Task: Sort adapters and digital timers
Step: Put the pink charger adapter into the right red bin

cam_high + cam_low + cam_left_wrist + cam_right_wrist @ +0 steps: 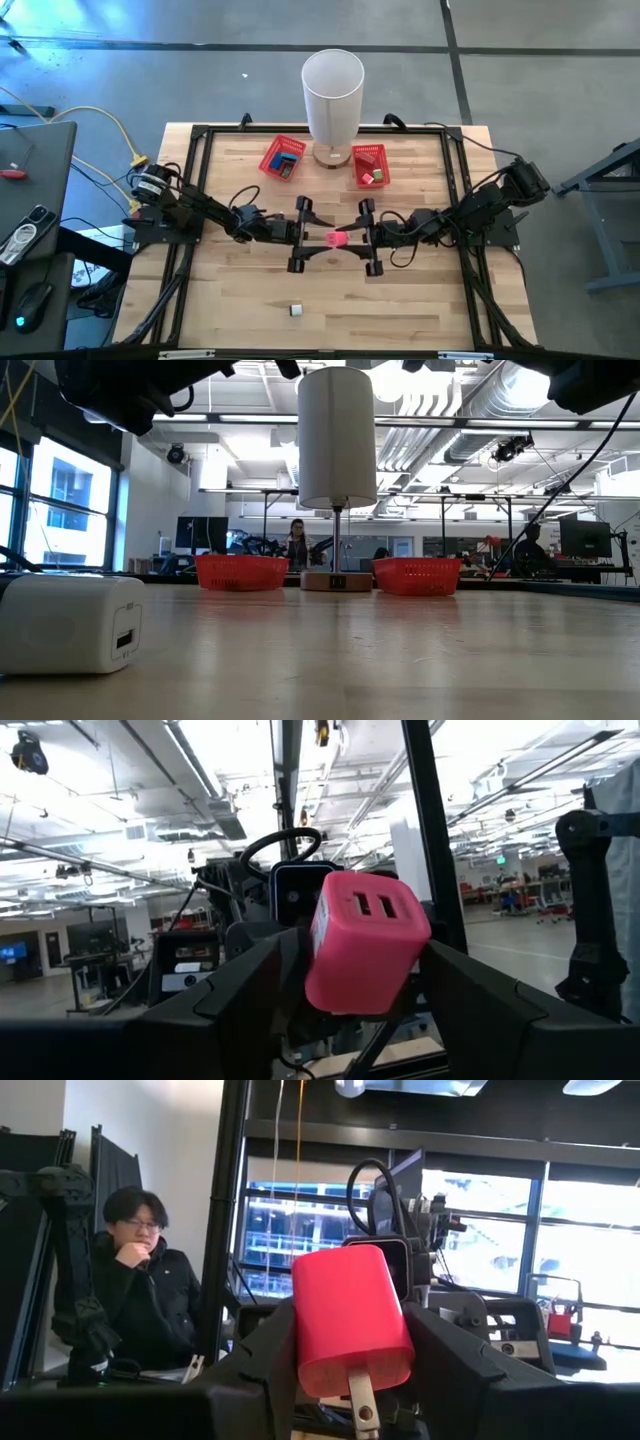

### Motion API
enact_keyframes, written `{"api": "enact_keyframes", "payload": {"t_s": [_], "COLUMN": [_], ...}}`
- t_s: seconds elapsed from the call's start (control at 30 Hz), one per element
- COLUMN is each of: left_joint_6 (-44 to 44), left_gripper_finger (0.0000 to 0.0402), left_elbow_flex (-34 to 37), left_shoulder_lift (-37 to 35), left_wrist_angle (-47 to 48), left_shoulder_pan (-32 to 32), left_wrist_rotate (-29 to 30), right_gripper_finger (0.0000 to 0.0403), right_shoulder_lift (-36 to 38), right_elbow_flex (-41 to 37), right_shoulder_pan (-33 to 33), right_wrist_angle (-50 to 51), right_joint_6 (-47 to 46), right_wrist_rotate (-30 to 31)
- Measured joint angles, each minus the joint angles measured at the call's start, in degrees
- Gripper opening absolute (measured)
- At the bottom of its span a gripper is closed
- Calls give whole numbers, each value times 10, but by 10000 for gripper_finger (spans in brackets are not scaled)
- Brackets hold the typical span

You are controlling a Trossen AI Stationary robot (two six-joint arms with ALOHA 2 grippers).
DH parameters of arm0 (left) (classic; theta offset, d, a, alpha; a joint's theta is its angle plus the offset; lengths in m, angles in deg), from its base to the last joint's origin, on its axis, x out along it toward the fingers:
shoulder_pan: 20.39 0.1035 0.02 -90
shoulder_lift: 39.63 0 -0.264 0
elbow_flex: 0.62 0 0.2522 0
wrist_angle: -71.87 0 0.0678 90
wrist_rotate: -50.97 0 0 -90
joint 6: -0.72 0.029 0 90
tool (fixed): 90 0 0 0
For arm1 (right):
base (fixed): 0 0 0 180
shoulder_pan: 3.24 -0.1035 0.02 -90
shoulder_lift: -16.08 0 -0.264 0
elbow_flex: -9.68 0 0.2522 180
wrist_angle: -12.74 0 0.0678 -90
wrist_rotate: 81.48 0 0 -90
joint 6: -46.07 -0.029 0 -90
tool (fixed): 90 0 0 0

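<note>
My left pincer [318, 238] and right pincer [352, 238] meet nose to nose above the middle of the worktop [420, 300], and the pink adapter [336, 239] sits between them, lifted clear of the wood. In the left wrist view the adapter [362, 942] is between my still open left fingers [250, 982], its two-port face turned toward that camera. In the right wrist view the same adapter [350, 1320] is wedged between my right fingers [450, 1355], with a metal prong pointing down — only the right pincer grips it.

A white adapter [296, 310] lies alone on the near part of the worktop, well apart from both arms; in the low view it [70, 623] rests flat, a port on its side face.

At the far edge stand two red baskets — the left basket [283, 157] and the right basket [370, 165] — with a white lamp [332, 95] between them. Each basket holds small items.

A seated person [145, 1295] shows in the room behind.
</note>
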Motion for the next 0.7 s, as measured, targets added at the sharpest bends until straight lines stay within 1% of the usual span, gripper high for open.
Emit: {"api": "enact_keyframes", "payload": {"t_s": [0.1,0.23,0.4,0.6,0.7], "left_joint_6": [3,2,2,-11,-14], "left_gripper_finger": [224,209,190,139,112], "left_elbow_flex": [0,0,0,0,0], "left_shoulder_lift": [0,0,0,0,0], "left_wrist_angle": [1,2,0,-1,-2], "left_shoulder_pan": [0,0,0,0,0], "left_wrist_rotate": [-1,-13,-15,-16,-25], "right_gripper_finger": [143,143,143,143,140], "right_shoulder_lift": [0,0,0,1,1], "right_elbow_flex": [0,0,0,0,0], "right_shoulder_pan": [0,0,0,0,3], "right_wrist_angle": [6,9,9,15,23], "right_joint_6": [0,0,-1,-7,-13], "right_wrist_rotate": [1,0,0,2,-16]}}
